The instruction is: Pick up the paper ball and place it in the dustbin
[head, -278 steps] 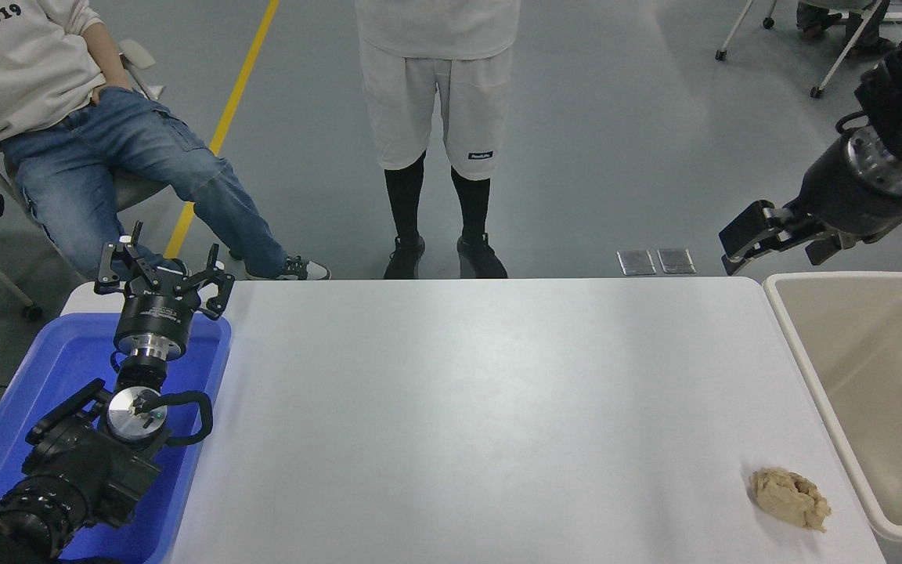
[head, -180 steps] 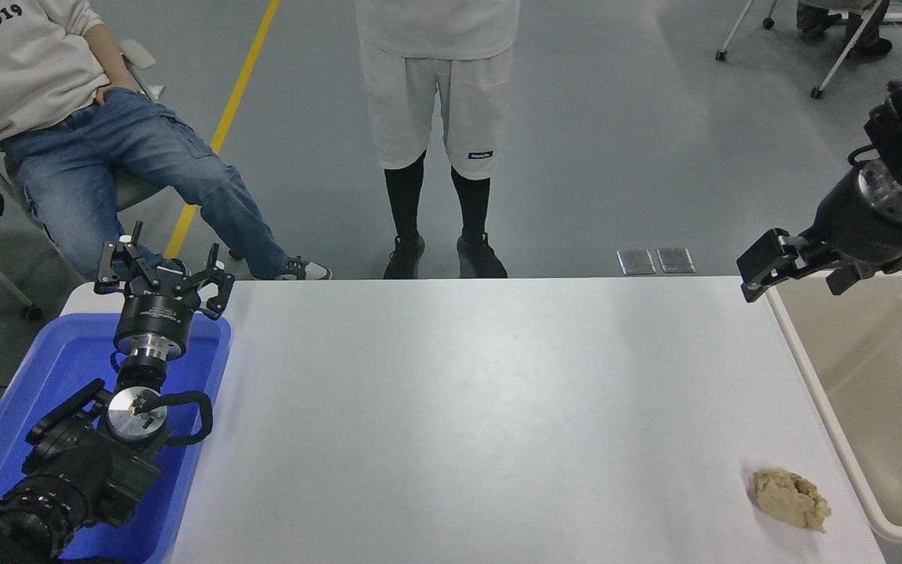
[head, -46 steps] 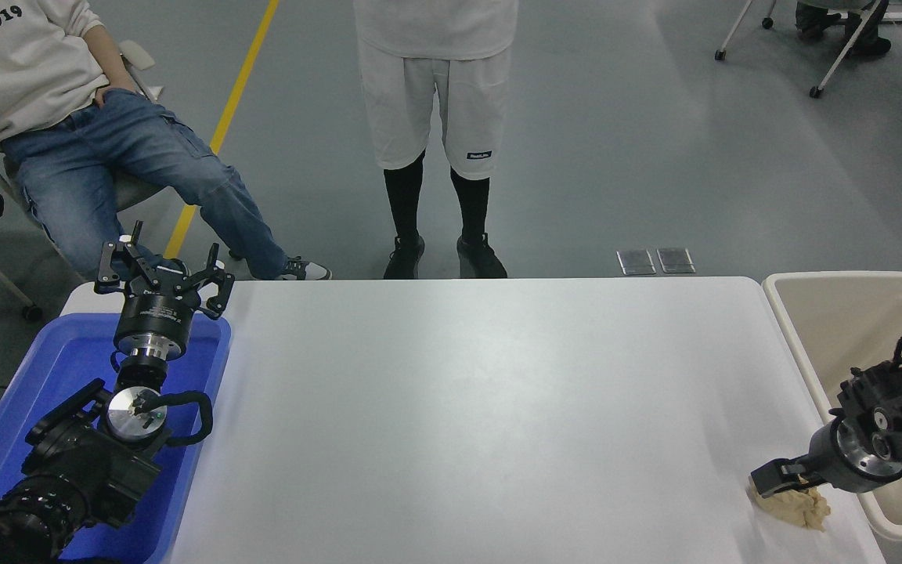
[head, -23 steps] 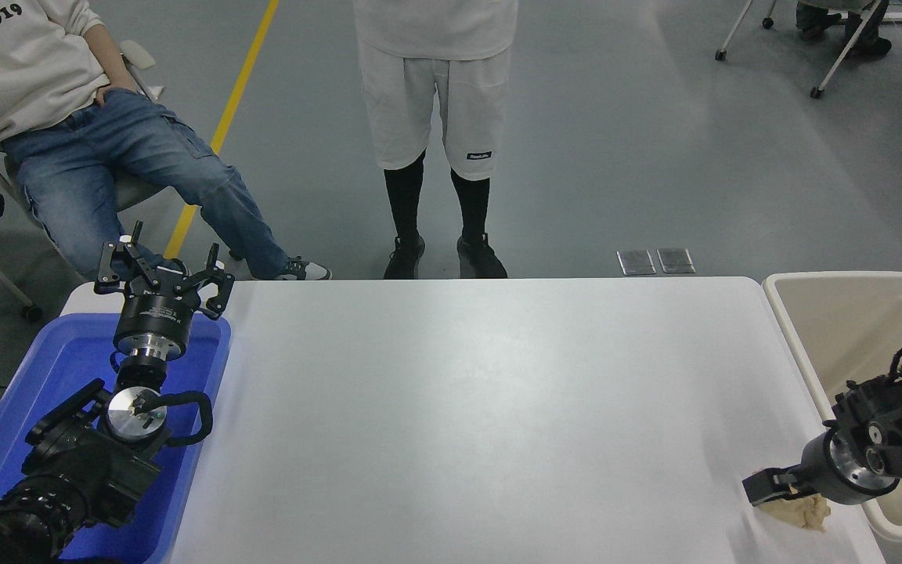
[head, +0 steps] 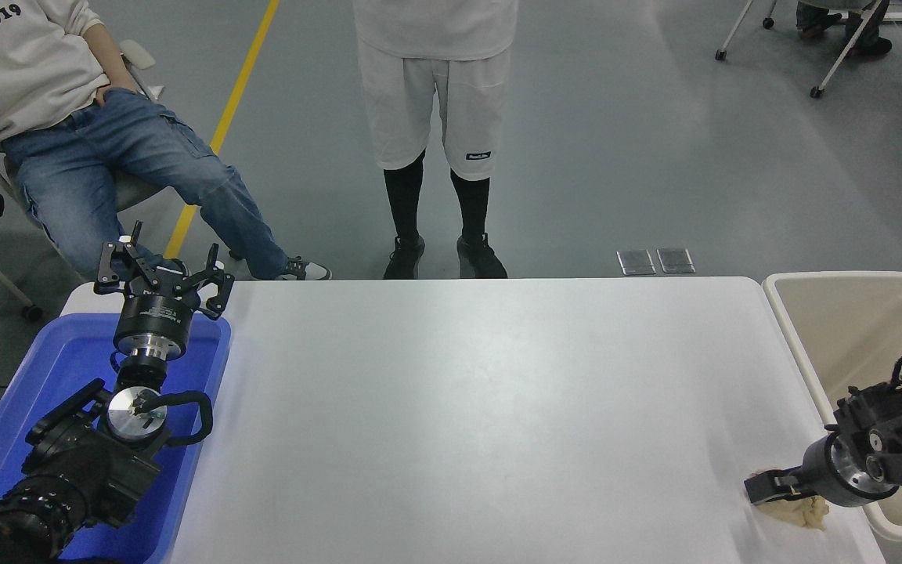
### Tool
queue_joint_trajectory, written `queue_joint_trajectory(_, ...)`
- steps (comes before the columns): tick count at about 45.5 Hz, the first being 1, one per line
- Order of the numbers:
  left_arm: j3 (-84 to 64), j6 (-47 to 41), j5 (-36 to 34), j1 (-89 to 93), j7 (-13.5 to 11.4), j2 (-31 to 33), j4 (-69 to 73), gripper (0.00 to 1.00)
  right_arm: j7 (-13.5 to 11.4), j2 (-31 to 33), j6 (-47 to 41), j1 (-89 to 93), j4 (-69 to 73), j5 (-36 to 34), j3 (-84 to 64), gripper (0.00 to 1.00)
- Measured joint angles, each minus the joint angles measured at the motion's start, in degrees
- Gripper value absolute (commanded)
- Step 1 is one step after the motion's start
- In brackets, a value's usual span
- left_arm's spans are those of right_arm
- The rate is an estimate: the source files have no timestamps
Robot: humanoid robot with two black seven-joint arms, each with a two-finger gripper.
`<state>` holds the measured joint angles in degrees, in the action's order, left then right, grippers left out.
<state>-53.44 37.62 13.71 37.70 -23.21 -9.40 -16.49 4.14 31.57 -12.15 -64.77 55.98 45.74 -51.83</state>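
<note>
Head view, looking down over the white worktop (head: pixel 467 407). My right claw (head: pixel 781 493) enters from the lower right of the frame, its arm crossing the left rim of the dustbin (head: pixel 803 368), and lies low over the worktop, pointing toward the left of the picture. It sits directly on top of the paper ball (head: pixel 799 513), a tan crumpled wad at the lower right of the worktop, just beside the dustbin's left wall. One black finger (head: pixel 764 487) shows at the ball's upper left edge; the other is hidden behind the wrist, so I cannot tell whether the claw has closed on the paper or merely straddles it. The ball's lower part is visible beneath the claw and appears to touch the worktop.

The dustbin, a cream rectangular bin with a thick rounded rim, occupies the right edge of the frame alongside the worktop; what can be seen of its interior shows only smooth walls.

My left claw (head: pixel 163 278) is parked at the left, fingers spread apart and grasping nothing, above the far end of a bright blue tray (head: pixel 52 360).

At the top of the frame, beyond the worktop, one person (head: pixel 435 117) stands at centre and another (head: pixel 91 133) sits at the upper left beside a yellow floor line (head: pixel 232 102).
</note>
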Motion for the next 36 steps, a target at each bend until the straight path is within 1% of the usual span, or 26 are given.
queue_joint_trajectory(8,0.0,0.0,0.0,0.0,0.0,0.0,0.0,0.99,-0.2,0.0,0.4,1.9,-0.6,-0.6,2.4,0.97)
queue_joint_trajectory(11,0.0,0.0,0.0,0.0,0.0,0.0,0.0,0.99,-0.2,0.0,0.8,2.6,-0.7,-0.7,3.2,0.89)
queue_joint_trajectory(14,0.0,0.0,0.0,0.0,0.0,0.0,0.0,0.99,-0.2,0.0,1.0,3.2,-0.8,-0.8,3.8,0.86)
queue_joint_trajectory(15,0.0,0.0,0.0,0.0,0.0,0.0,0.0,0.99,-0.2,0.0,1.1,3.4,-0.8,-0.8,4.0,0.84)
queue_joint_trajectory(17,0.0,0.0,0.0,0.0,0.0,0.0,0.0,0.99,-0.2,0.0,1.2,3.6,-0.8,-0.8,4.2,0.71)
queue_joint_trajectory(21,0.0,0.0,0.0,0.0,0.0,0.0,0.0,0.99,-0.2,0.1,1.4,4.1,-0.9,-0.9,4.6,0.35)
queue_joint_trajectory(26,0.0,0.0,0.0,0.0,0.0,0.0,0.0,0.99,-0.4,0.3,1.5,4.4,-0.9,-0.9,4.6,0.03)
queue_joint_trajectory(27,0.0,0.0,0.0,0.0,0.0,0.0,0.0,0.99,-0.4,0.3,1.5,4.5,-0.9,-0.9,4.6,0.0)
queue_joint_trajectory(36,0.0,0.0,0.0,0.0,0.0,0.0,0.0,0.99,-0.9,1.3,1.2,4.6,-0.8,-2.7,4.5,0.0)
